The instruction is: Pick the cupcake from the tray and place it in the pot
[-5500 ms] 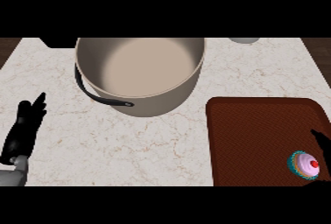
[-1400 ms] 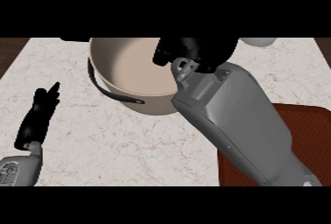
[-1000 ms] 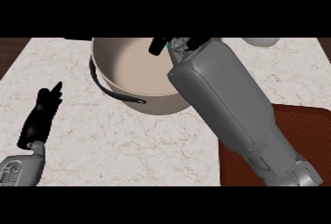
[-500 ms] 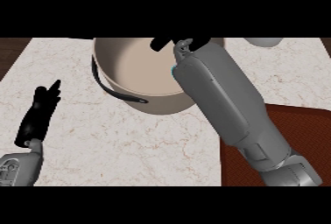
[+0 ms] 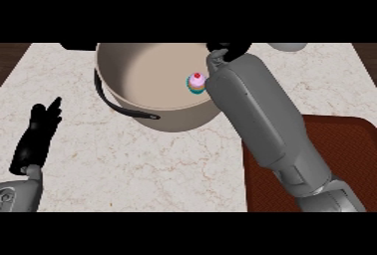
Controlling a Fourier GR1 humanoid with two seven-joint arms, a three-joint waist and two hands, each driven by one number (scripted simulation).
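- Right hand (image 5: 230, 50): only a dark knot of it shows over the far rim of the pot, at the end of the grey forearm that runs up from the lower right. The forearm covers most of it, so whether the fingers are spread or curled I cannot tell. It holds nothing that I can see.
- Cupcake (image 5: 196, 82): pink top, red dot, teal wrapper. It sits inside the pot, apart from the right hand and just beside the forearm's edge. Whether it rests on the pot's floor or leans on the inner wall I cannot make out.
- Pot (image 5: 140, 74): large, beige, standing upright on the tabletop at the far middle, with a dark handle bowed along its near-left wall. Its wide mouth faces up, which is why the arm comes in from above over the rim.
- Judgement: with the cupcake in the pot and not in the hand, the placing looks done; what remains is likely only drawing the arm clear without knocking the rim.
- Tray (image 5: 346, 149): reddish brown, at the right on the tabletop, partly under the forearm. No cupcake shows on its visible part.
- Left hand (image 5: 38, 134): at the left edge, fingers straight and pointing away, resting over the marble tabletop (image 5: 147, 169), touching none of the task's things and well apart from the pot.
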